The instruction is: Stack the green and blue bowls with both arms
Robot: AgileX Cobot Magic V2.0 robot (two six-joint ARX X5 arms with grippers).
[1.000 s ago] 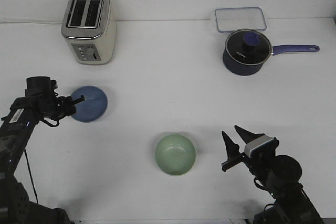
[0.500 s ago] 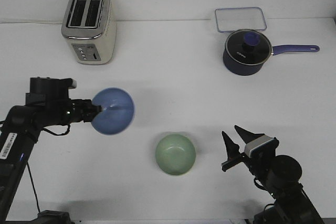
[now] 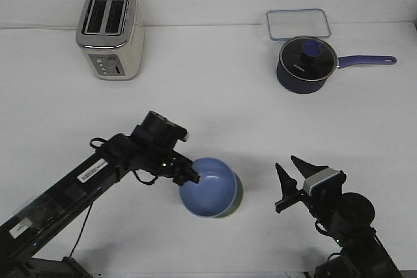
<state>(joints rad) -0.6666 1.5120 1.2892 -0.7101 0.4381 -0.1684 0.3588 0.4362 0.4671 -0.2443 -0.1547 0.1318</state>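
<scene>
Left gripper (image 3: 195,177) reached out to mid-table, fingers (image 3: 189,172) pinched on far-left rim of blue bowl (image 3: 208,190). Blue bowl held directly over green bowl (image 3: 238,194), covering nearly all of it; only thin pale green sliver visible along blue bowl's right edge. Cannot tell whether blue bowl seated inside green one or just above it. Left arm (image 3: 98,170) stretched diagonally from lower left corner, white label on forearm, small green light near wrist.

Right gripper (image 3: 294,172) low at lower right, well apart from bowls, fingers spread wide in a V, nothing between them. Silver-grey wrist block (image 3: 322,181) just behind fingers, black right arm (image 3: 352,216) below it.

Toaster (image 3: 109,32) at far left of table (image 3: 215,102), cream body, chrome top, two slots, upright. Dark navy saucepan (image 3: 306,63) at far right, glass lid with purple knob on, purple handle pointing right. Clear rectangular container lid (image 3: 298,23) with blue-grey rim lying flat just behind saucepan, touching or nearly so. Toaster, saucepan and lid all well apart from both bowls.
</scene>
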